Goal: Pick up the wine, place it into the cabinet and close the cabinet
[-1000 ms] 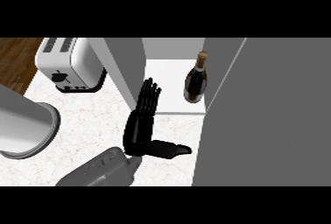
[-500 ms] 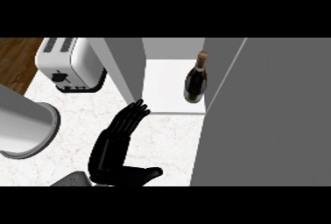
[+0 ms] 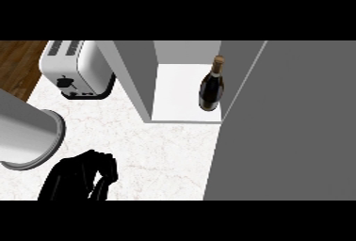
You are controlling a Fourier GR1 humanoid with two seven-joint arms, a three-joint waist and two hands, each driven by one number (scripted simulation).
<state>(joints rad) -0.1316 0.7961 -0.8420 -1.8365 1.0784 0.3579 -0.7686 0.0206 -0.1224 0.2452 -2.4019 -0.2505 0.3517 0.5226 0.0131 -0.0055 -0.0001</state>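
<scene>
A broad grey cabinet door [image 3: 292,117] fills the right side, standing open. Beside it the cabinet [image 3: 135,75] shows its white floor. The pale marbled desk [image 3: 160,150] spreads below, with a large grey cylinder [image 3: 21,127] at the left edge and a silver toaster [image 3: 76,70] behind. The left hand [image 3: 73,179] sits low over the desk, its fingers [image 3: 104,164] curled under, holding and touching nothing. The wine [image 3: 211,89], a dark bottle with a tan neck, stands upright inside the cabinet, at its right side.
</scene>
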